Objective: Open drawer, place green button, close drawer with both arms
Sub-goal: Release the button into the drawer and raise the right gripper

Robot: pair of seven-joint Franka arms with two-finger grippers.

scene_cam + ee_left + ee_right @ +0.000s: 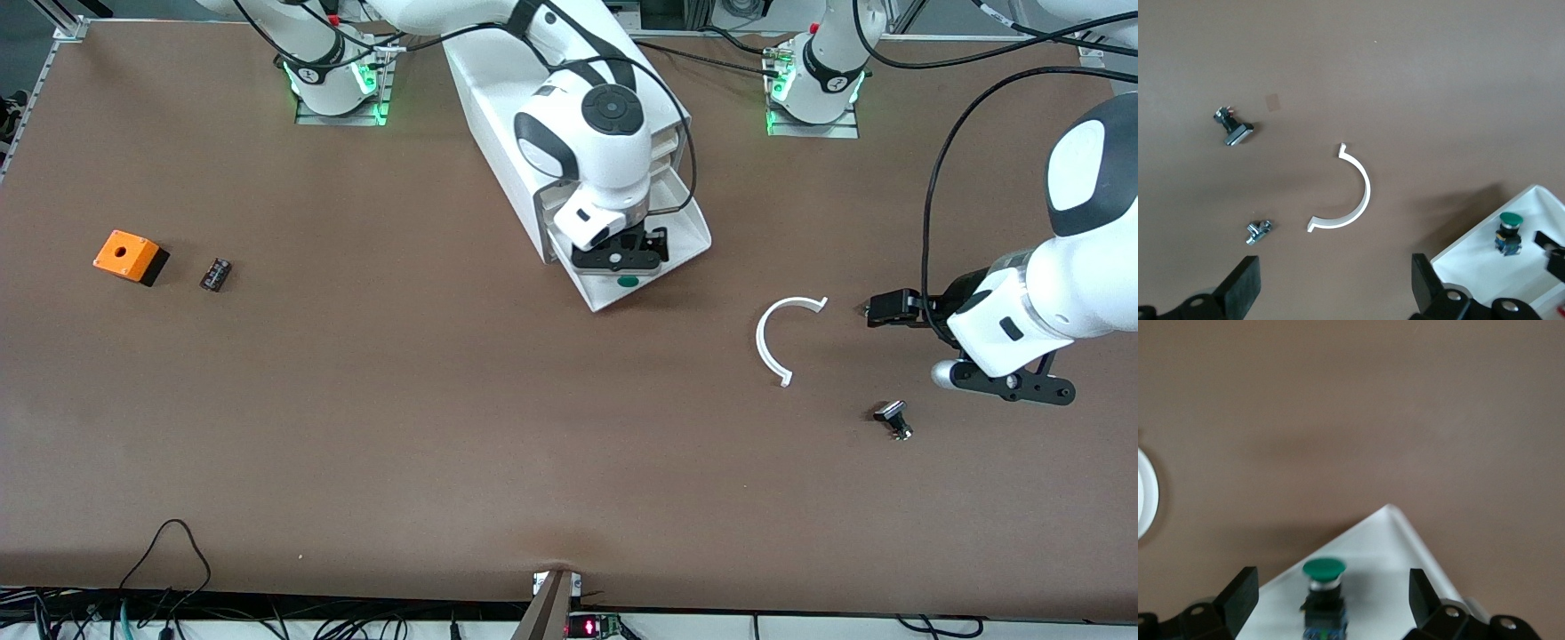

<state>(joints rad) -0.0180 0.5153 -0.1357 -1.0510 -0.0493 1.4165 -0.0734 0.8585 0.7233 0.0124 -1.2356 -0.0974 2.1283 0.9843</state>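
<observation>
White plastic drawer (685, 233): pulled out of the white boxy cabinet (498, 116), upper centre of the front view
Green-capped push button (628, 282): lies in the drawer, near its front lip
Right gripper (620, 259): over the drawer, fingers apart, clear of the button
Left gripper (1335, 287): fingers spread, empty, waiting beside the white plastic half-ring (779, 333), right of frame

Plain brown surface (427, 427) under even light, black cables (169, 569) trailing along the edge nearest the front camera.
</observation>
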